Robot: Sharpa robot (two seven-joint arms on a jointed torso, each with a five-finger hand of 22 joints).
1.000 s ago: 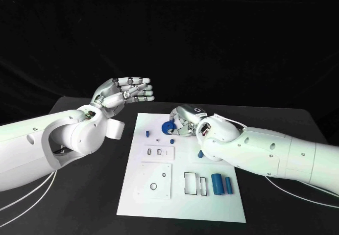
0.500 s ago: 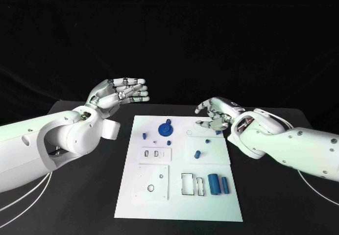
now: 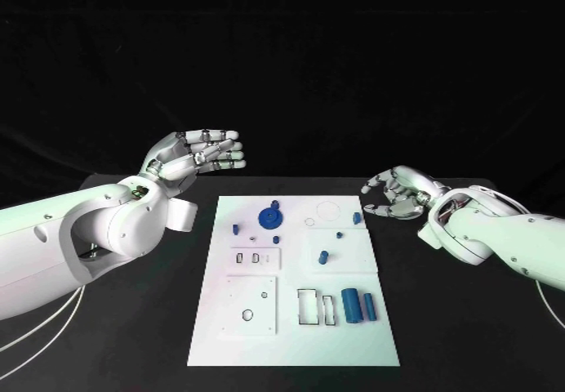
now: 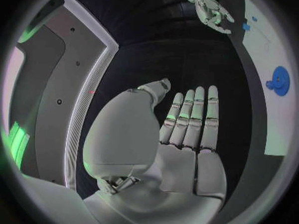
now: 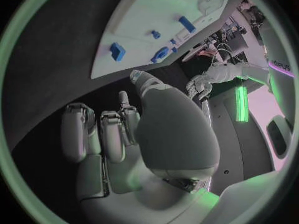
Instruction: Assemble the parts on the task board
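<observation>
The white rectangular task board lay in the middle of the black worktop, its long sides running from the near edge toward the far edge. Near the board's far edge sat a blue round disc-shaped part, with small blue pieces just beside it. A short blue block lay near the board's middle, and two blue cylinders lay side by side toward the board's right edge, next to a rectangular cut-out.

The left hand hung raised above the worktop's far left corner, off the board. Its fingers were stretched out straight and close together, the thumb standing apart, and it held and touched nothing.

The right hand hovered beyond the board's far right corner, clear of the board. Its fingers were curled partway inward with gaps between them, and nothing lay in its palm or between its fingertips. Neither hand touched any part.
</observation>
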